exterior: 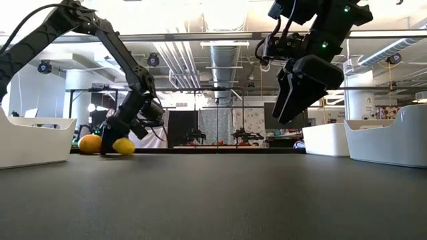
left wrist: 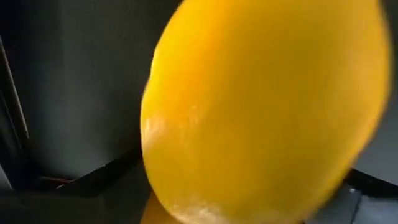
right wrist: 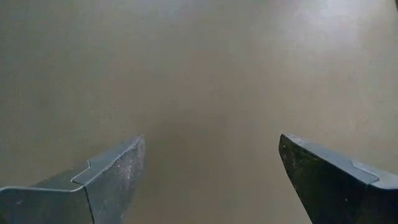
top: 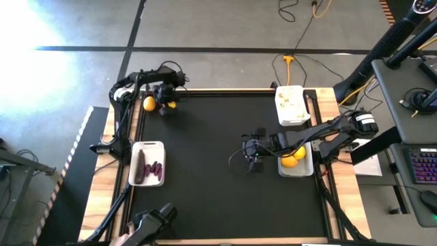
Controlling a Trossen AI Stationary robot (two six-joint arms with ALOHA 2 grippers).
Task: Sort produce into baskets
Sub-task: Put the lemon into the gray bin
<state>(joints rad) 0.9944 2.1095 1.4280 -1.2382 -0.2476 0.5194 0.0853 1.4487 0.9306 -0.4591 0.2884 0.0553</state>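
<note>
An orange and a yellow lemon lie on the black mat at the far left corner, one to the left and one just right of my left gripper. In the low view that gripper reaches down onto the lemon, which fills the left wrist view. The gripper is open. My right gripper hangs open and empty well above the mat's middle, with only bare mat between its fingers. My left gripper comes down on the lemon from above, slanting. The lemon rests on the mat. I cannot tell whether the fingers touch it, because the gripper's own body hides the place and the wrist view shows only lemon.
A white basket at the left holds dark purple pieces. Another basket at the far right holds whitish garlic. A third, under my right arm, holds orange and yellow fruit. The mat's raised frame runs close behind the left gripper.
</note>
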